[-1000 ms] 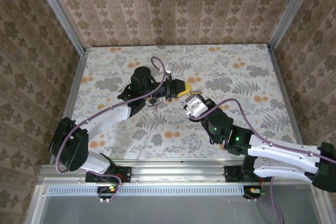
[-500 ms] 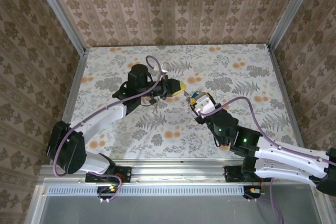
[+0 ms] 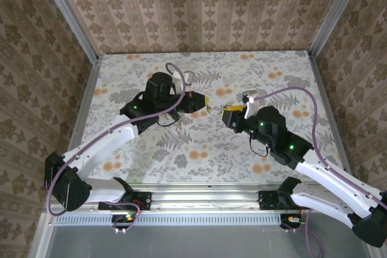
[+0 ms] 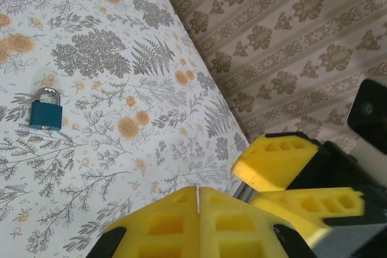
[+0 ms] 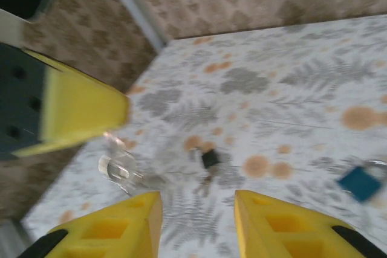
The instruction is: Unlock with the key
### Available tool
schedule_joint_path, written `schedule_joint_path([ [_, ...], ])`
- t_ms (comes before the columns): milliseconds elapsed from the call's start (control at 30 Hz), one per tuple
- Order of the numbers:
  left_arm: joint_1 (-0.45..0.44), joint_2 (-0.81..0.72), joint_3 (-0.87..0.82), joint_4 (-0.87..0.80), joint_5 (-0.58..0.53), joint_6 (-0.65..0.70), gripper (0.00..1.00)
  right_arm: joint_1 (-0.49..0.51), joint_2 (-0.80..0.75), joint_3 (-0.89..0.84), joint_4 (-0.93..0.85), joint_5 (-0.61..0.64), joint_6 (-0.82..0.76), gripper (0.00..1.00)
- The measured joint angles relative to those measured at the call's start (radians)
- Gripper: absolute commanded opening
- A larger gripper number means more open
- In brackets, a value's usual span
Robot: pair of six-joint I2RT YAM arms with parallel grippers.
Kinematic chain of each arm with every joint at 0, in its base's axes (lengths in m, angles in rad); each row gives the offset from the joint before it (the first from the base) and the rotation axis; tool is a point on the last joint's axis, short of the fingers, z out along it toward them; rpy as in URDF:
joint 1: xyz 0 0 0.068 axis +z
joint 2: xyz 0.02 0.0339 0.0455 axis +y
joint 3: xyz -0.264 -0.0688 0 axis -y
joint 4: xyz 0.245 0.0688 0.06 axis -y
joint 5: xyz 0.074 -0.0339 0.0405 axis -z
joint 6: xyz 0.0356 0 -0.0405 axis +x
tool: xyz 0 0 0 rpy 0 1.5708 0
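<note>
My right pincer (image 5: 196, 200) stood spread, nothing between its yellow fingers, and through that gap I looked straight at a small black thing. That thing lay flat on the flowered surface (image 5: 302, 89), ahead of me at about twelve o'clock and apart from my fingertips. Its black square part sat at the far end, and a paler part seemed to run back toward me, roughly along the twelve-to-six line tipped a shade toward seven (the picture was blurred, so I would not swear to the angle). The small blue padlock (image 5: 361, 182) lay off at three o'clock on the same surface, apart from the key.

My left pincer (image 4: 198, 196) was pressed together, seam tight, and it held the key, which stuck out from its tips. From above it pointed across at the right one, tip near tip, at about ten o'clock of it. From its own wrist the padlock showed far out at ten o'clock.

I judged the right arm the better placed for the key — open and close to it. So the fingers would need to come down and close across the sides of the head — the thin blade, lying flat, looked the likelier place to slip.
</note>
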Motion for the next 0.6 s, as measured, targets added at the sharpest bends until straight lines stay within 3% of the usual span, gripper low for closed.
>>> schedule_joint_path([
  [233, -0.05, 0.0, -0.056, 0.116, -0.004, 0.0, 0.0, -0.088, 0.041, -0.106, 0.305, -0.25, 0.277, 0.45],
  [433, -0.054, -0.022, -0.096, 0.234, 0.003, -0.02, 0.0, -0.122, 0.062, -0.148, 0.456, -0.341, 0.414, 0.37],
  [600, -0.054, -0.048, -0.115, 0.291, 0.003, -0.037, 0.0, -0.127, 0.062, -0.149, 0.531, -0.386, 0.462, 0.39],
])
